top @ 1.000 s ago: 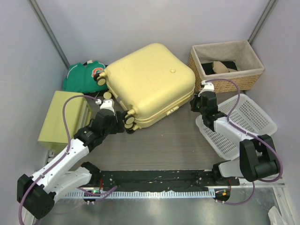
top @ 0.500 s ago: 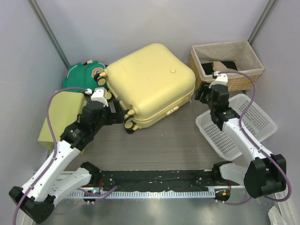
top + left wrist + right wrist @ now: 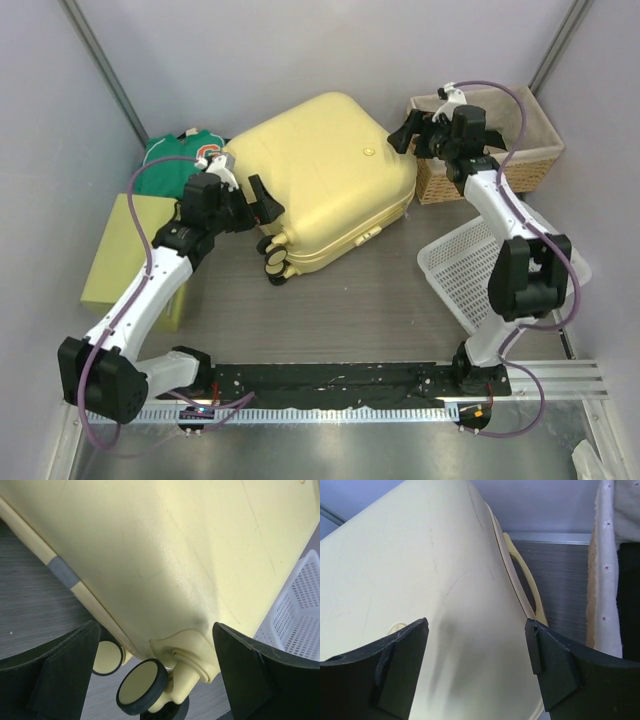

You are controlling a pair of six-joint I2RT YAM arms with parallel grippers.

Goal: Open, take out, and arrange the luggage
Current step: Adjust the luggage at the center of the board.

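Observation:
The luggage [image 3: 320, 180] is a pale yellow hard-shell suitcase lying flat and closed in the middle of the table. Its black-rimmed wheels [image 3: 270, 262] point left and toward me. My left gripper [image 3: 262, 205] stands open at its left side, just above those wheels. In the left wrist view the shell [image 3: 175, 555] and a wheel [image 3: 142, 687] lie between the spread fingers [image 3: 260, 675], with no contact visible. My right gripper [image 3: 408, 135] is open over the suitcase's far right corner. In the right wrist view the shell [image 3: 420, 580] and side handle [image 3: 525, 585] show beyond its open gripper [image 3: 477, 672].
A green shirt [image 3: 178, 160] lies behind the suitcase's left corner. A yellow-green box [image 3: 135, 255] stands at the left under my left arm. A lined wicker basket [image 3: 500, 140] is at the back right, close to my right wrist. A white plastic basket [image 3: 500, 270] lies at the right.
Both grippers have opened. The left one moved up along the suitcase's wheel side. The right arm swung from the suitcase's right edge to its far right corner by the wicker basket.

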